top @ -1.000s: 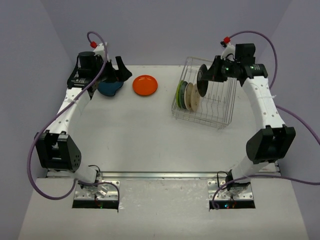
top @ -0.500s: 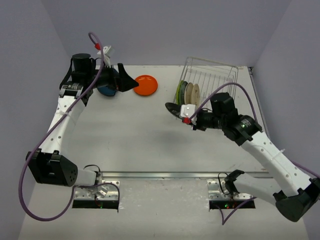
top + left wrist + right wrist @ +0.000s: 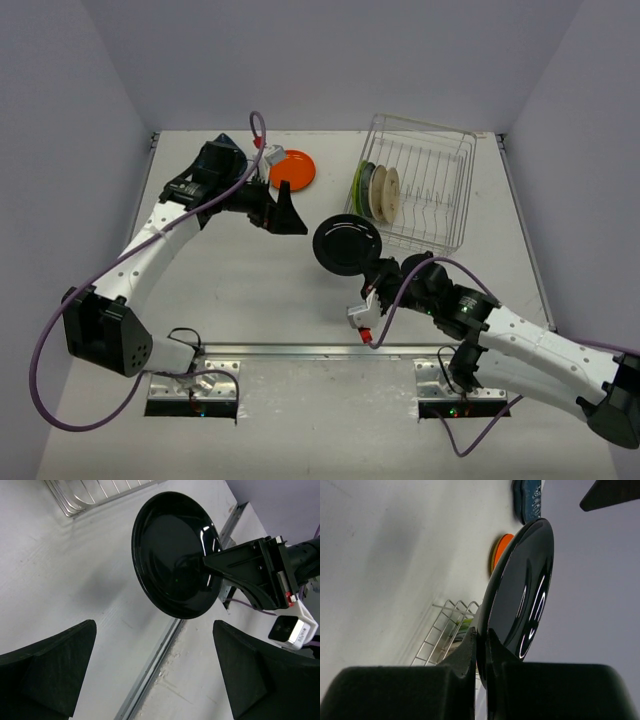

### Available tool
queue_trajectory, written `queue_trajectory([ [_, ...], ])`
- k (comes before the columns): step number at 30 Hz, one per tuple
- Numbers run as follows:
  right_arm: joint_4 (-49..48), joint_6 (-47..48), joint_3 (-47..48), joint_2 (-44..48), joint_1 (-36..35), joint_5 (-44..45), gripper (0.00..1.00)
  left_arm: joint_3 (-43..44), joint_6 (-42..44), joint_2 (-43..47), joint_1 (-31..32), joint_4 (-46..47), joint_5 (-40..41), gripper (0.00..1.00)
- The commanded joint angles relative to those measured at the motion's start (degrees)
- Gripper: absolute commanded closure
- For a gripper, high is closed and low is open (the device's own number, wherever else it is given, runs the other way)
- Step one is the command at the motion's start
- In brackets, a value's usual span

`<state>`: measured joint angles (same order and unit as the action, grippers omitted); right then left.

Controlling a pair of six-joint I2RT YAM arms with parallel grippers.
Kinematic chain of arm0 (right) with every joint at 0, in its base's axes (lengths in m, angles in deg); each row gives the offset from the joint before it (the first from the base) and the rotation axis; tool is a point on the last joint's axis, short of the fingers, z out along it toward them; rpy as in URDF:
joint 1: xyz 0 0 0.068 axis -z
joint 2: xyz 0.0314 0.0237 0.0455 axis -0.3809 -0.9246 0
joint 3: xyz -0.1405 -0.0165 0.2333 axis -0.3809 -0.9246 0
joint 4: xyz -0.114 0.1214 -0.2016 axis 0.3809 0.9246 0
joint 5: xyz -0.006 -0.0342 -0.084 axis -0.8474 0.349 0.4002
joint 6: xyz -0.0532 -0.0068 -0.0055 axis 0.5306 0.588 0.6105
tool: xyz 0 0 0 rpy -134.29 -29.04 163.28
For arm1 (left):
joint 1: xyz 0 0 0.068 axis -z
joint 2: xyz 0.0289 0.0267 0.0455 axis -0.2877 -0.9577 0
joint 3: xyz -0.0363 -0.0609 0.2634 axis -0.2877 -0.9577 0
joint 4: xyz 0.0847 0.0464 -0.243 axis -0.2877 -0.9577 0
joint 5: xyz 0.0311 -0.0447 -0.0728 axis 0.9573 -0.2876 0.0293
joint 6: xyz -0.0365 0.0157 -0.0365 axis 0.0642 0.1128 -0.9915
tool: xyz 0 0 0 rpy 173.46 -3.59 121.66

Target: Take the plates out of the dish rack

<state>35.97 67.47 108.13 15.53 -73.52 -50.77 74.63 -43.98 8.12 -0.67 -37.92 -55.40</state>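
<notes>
Top external view: the right gripper [image 3: 376, 268] is clamped on the rim of a black plate [image 3: 346, 245]. It holds the plate tilted above the table [image 3: 250, 290], just in front of the near left corner of the dish rack [image 3: 455, 215]. At the left end of the rack, a green plate [image 3: 358, 184] and cream plates [image 3: 386, 193] stand upright between the wires. An orange plate [image 3: 292, 170] lies flat to the left of the rack. The left gripper [image 3: 283, 210] hangs farther left of the rack, near the orange plate. Its fingers are spread wide with nothing between them, and it faces the hollow side of the black plate.
</notes>
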Motion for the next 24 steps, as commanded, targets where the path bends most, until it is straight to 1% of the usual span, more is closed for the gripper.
queue_trajectory([
  [1,-12.57,11.25,-2.27,1.51,-1.32,1.51,1.00,-0.32,3.03,-0.99,1.71,-0.78,-3.67,0.00],
  [4,-15.07,13.83,-3.89,1.39,-1.80,0.79,1.00,-0.40,3.61,-1.84,3.32,-0.88,-4.06,0.03],
  [6,-17.55,15.30,-4.99,1.16,-2.20,-0.15,1.00,-0.80,3.78,-2.41,5.05,-0.81,-3.19,0.08],
  [9,-20.20,16.93,-5.89,0.86,-2.80,-1.18,1.00,-1.33,3.82,-3.62,6.89,-0.63,-1.86,0.11],
  [12,-21.66,17.92,-6.26,0.93,-3.49,-2.13,1.00,-1.10,3.23,-4.90,7.71,-0.29,-0.56,0.20],
  [13,-21.90,18.06,-6.36,1.08,-3.75,-2.34,1.00,-1.01,2.84,-5.07,7.77,-0.05,0.24,0.30],
  [14,-22.00,18.14,-6.52,1.18,-3.87,-2.51,1.00,-0.92,2.61,-5.09,7.77,0.42,0.69,0.36],
  [16,-22.35,18.49,-7.18,1.87,-4.00,-3.07,1.00,-0.82,2.57,-5.04,7.77,1.05,1.07,0.53],
  [18,-22.49,18.86,-8.06,2.62,-4.07,-3.45,1.00,-0.87,2.57,-4.80,7.71,1.43,1.32,0.66],
  [20,-22.46,19.04,-9.47,3.77,-4.11,-3.65,1.00,-1.16,1.80,-4.43,7.35,2.23,1.78,0.87],
  [21,-22.44,18.93,-9.96,4.13,-4.15,-3.51,1.00,-1.24,0.76,-4.40,6.82,2.50,1.64,0.95],
  [22,-22.38,18.56,-10.21,4.26,-4.15,-3.20,0.99,-1.17,0.49,-4.46,5.93,2.62,1.33,0.99],
  [24,-21.91,17.30,-10.13,4.54,-4.15,-2.29,0.70,-1.17,-0.38,-4.68,3.56,3.62,-1.23,1.00],
])
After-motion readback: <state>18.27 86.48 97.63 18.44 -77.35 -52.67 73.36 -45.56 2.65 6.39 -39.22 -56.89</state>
